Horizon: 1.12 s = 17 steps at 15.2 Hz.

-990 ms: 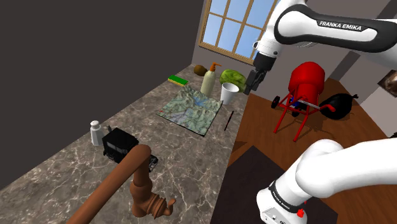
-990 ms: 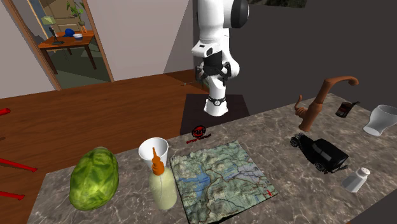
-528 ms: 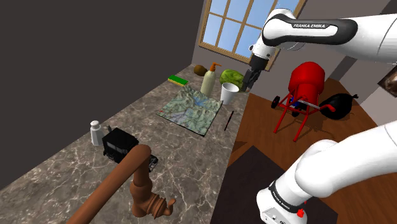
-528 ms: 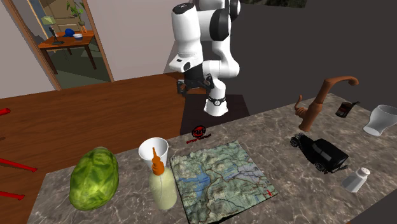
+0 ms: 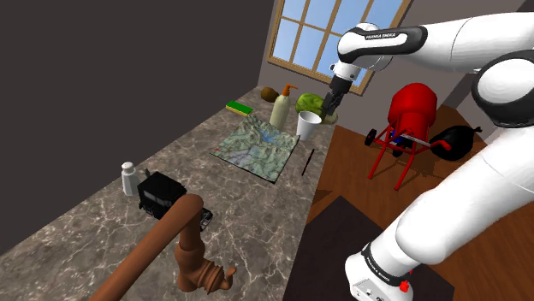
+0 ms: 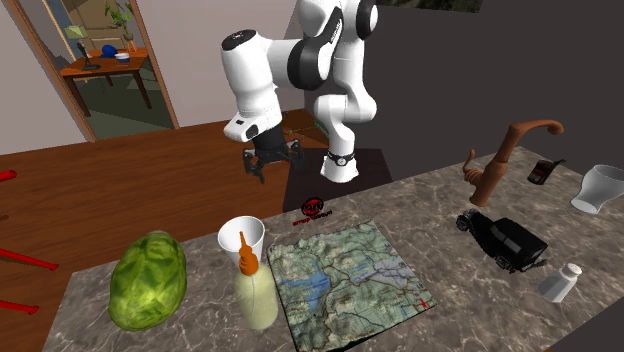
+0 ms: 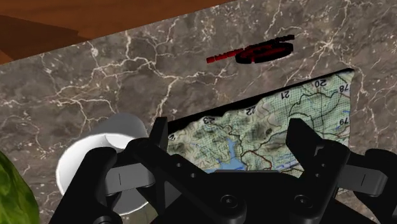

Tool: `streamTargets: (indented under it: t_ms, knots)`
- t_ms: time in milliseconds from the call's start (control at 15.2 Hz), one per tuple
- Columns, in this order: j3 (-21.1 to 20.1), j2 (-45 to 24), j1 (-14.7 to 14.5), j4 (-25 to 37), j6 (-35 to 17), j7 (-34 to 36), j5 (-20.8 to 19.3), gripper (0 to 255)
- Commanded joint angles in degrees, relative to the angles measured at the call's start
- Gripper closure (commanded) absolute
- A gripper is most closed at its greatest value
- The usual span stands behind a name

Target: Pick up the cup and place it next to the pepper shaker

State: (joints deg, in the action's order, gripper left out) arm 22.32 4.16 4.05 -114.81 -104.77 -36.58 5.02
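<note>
Aloft, end effector [image 5: 328, 109], cup [image 5: 308, 125] near counter [image 5: 257, 205] edge

Opposed exterior views over one countertop [image 5: 244, 209]; wrist close above map [image 7: 254, 130]

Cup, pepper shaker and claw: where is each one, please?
cup [image 5: 308, 126], shoulder view, on its white side.
pepper shaker [image 5: 128, 181], shoulder view, on its body.
claw [image 5: 327, 109], shoulder view, between its fingertips.

Cup [image 5: 308, 125] is sitting on the counter [image 5: 86, 214] between map [image 5: 261, 147] and cabbage [image 5: 313, 104], soap bottle [image 5: 281, 108] just beside it. Claw [image 5: 327, 111] is hovering above. The pepper shaker [image 5: 129, 179] is sitting well apart.
</note>
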Motion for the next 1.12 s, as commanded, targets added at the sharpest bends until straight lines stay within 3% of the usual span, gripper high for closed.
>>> streamTargets:
  t_ms: [0, 462, 924, 1056]
  knots:
    - [1.19, -4.67, 0.68, 3.44, -0.47, -3.09, 2.02, 0]
    - [2.71, -21.81, 5.76, 19.45, 1.56, -12.36, 10.05, 0]
    - [0.85, -40.62, 14.21, 42.55, 8.01, -17.23, 16.76, 0]
    - [0.71, -40.53, 13.89, 40.89, 6.46, -17.41, 16.8, 0]
